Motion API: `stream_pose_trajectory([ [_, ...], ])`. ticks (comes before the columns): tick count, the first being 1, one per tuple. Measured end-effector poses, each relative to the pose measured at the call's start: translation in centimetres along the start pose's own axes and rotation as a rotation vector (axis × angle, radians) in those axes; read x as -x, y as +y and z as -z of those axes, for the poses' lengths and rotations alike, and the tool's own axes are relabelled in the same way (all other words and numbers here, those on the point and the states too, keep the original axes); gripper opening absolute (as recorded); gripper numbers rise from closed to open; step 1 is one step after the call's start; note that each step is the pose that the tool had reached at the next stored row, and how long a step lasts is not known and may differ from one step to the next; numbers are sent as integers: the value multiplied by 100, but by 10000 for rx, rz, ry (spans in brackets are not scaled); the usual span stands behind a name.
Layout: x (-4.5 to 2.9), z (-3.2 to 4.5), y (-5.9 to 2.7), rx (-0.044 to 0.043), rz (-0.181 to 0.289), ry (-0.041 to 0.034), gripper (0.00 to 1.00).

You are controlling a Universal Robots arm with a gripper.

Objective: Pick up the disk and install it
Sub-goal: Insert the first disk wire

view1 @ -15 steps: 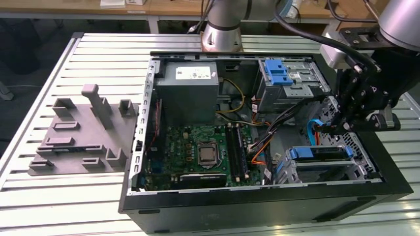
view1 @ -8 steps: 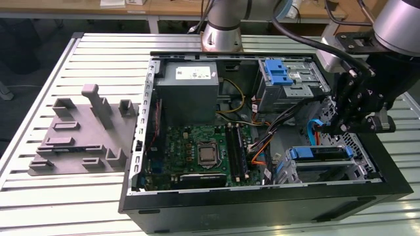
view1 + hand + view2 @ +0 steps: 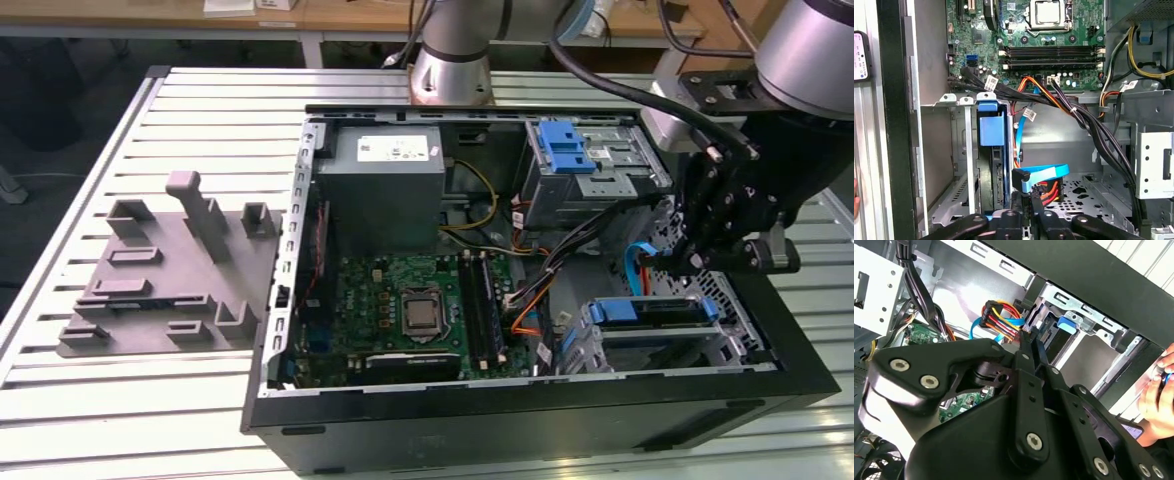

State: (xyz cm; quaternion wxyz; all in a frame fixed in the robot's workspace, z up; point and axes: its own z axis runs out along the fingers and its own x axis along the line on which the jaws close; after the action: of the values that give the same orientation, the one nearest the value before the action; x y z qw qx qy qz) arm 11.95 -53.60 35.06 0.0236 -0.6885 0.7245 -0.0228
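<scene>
My end effector has its fingers drawn close together, gripping nothing I can make out, tips beside the blue cable. Just beside, the disk stands on edge in the drive bay of the computer case on the surface.

Probably a lab: slatted bench, opened computer.

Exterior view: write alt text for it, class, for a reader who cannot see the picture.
A black robot pincer reaches into an open computer case lying on a slatted metal table, close to the blue-railed disk sitting in a drive bay at the exterior view's right. A green motherboard lies in the case's middle.
</scene>
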Motion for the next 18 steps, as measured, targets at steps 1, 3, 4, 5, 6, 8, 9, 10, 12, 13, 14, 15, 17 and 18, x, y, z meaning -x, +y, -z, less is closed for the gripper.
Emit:
stream_pose_trajectory([
  [1,0,0,-1,2,0,0,16],
  [3,1,-2,-9,57,-3,1,16],
  [4,0,-3,-17,125,-3,5,16],
  [5,0,-4,-24,211,-3,10,16],
  [6,-4,-6,-29,275,-2,13,16],
  [8,-24,-16,-30,324,-4,15,16],
  [9,-46,-25,-31,326,-7,14,16],
  [10,-75,-33,-32,326,-9,15,16],
  [12,-131,-49,-34,326,-14,14,16],
  [13,-142,-53,-35,327,-14,13,16],
  [14,-142,-53,-35,327,-15,14,16],
  [15,-142,-53,-35,327,-14,15,16],
  [17,-142,-53,-35,326,-15,17,16],
  [18,-142,-54,-35,328,-15,16,16],
])
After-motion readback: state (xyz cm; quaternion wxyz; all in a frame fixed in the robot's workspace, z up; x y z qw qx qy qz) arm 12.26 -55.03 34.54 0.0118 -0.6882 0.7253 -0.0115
